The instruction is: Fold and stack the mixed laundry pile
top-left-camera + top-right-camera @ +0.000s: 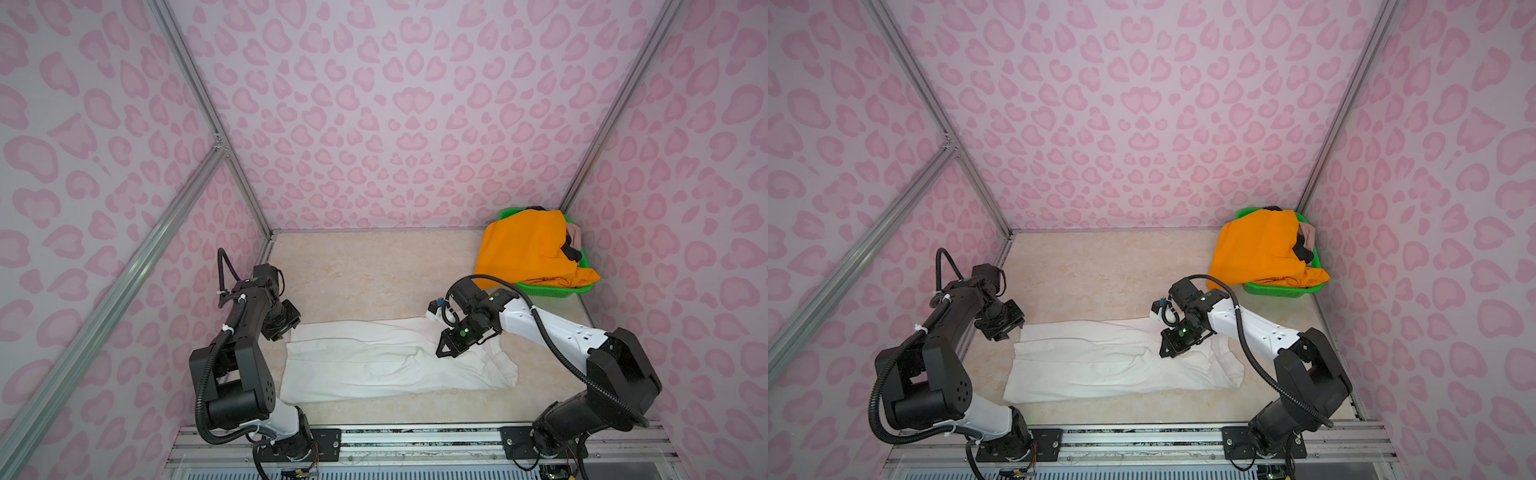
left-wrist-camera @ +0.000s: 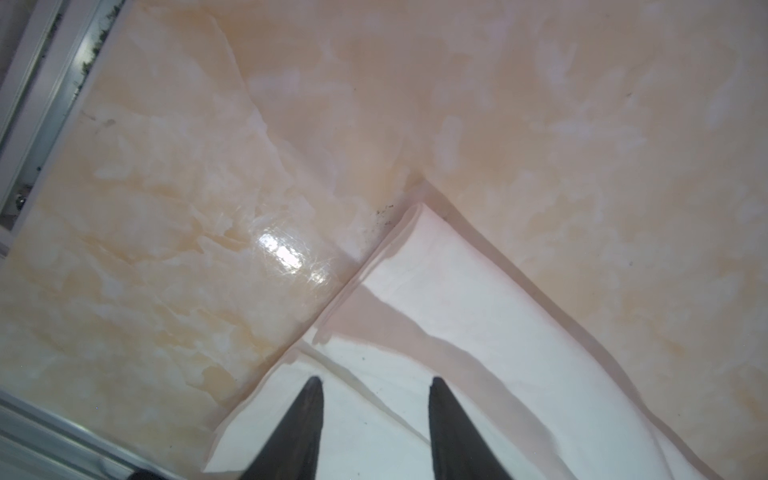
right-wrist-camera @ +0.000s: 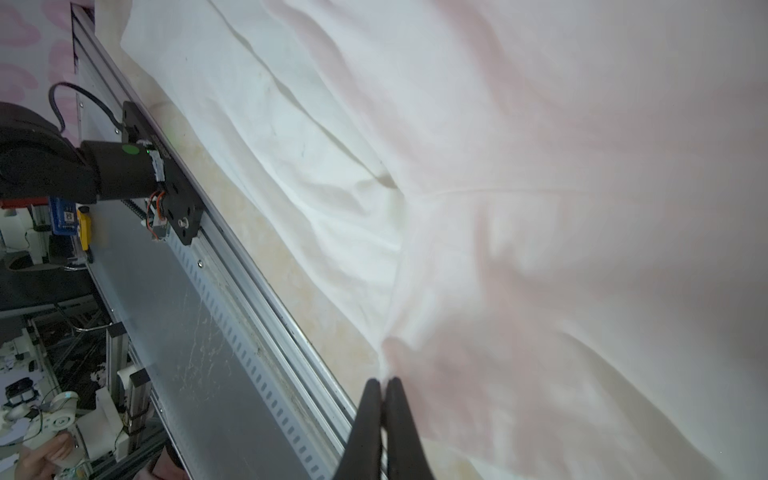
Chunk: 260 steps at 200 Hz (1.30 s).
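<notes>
**Top views.** The white T-shirt [image 1: 374, 365] is laid out as a long folded band across the near half of the counter [image 1: 353, 270]. The left end effector [image 1: 286, 326] is positioned at the far left corner of the band. The right end effector [image 1: 443, 353] is pointed down onto the right part of the band, where the fabric is creased and gathered toward its tip. The orange shorts [image 1: 528, 249] are draped over the green basket [image 1: 552, 291] in the far right corner, well apart from both end effectors. A black piece [image 1: 571, 251] and a beige-pink piece [image 1: 575, 232] are tucked in the basket beside the shorts. The same layout is shown in both top views.

**Left wrist view.** The fingers of the left end effector [image 2: 374, 384] are held apart, with nothing between them. The folded corner of the white T-shirt [image 2: 457, 316] lies directly under and ahead of the tips. Contact with the fabric cannot be determined.

**Right wrist view.** The fingers of the right end effector [image 3: 384, 381] are pressed together. A pinch of the white T-shirt [image 3: 519, 208] edge is clamped at the tips, and creases are seen radiating from that point.
</notes>
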### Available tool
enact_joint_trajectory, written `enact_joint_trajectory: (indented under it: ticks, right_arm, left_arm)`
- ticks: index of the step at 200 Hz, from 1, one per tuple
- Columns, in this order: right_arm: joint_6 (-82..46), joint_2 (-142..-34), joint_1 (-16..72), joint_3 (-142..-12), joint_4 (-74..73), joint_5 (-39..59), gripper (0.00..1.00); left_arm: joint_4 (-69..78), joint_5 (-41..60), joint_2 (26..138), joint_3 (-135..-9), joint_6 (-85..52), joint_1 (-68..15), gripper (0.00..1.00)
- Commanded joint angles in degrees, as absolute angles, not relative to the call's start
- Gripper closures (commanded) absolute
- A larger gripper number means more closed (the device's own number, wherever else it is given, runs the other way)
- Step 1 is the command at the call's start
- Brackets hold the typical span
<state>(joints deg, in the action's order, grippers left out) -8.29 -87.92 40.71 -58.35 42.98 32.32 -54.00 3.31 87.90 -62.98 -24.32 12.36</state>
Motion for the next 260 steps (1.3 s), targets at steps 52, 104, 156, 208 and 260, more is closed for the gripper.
enact_joint_trajectory:
  ticks: [52, 104, 156, 208, 260]
  right_arm:
    - [-10.6, -90.9, 43.2, -62.3, 44.5, 32.4, 0.63]
    - [-13.9, -96.8, 34.3, -68.6, 44.3, 10.2, 0.60]
    - [-16.3, -104.1, 26.0, -66.3, 38.4, 13.6, 0.59]
    - [-17.4, -109.6, 23.0, -66.8, 35.2, 14.7, 0.59]
    - [-17.4, -112.6, 20.5, -70.6, 35.0, 14.9, 0.58]
  left_arm:
    - [-52.6, 5.9, 88.3, -60.0, -25.3, 12.4, 0.56]
    - [-51.0, 6.8, 88.4, -57.0, -27.2, 12.4, 0.55]
    - [-46.8, 9.8, 88.9, -51.3, -30.7, 12.3, 0.67]
    - [-49.6, 4.3, 85.6, -50.8, -31.2, 12.3, 0.77]
    - [-45.3, 0.3, 86.8, -53.4, -30.9, 12.2, 0.51]
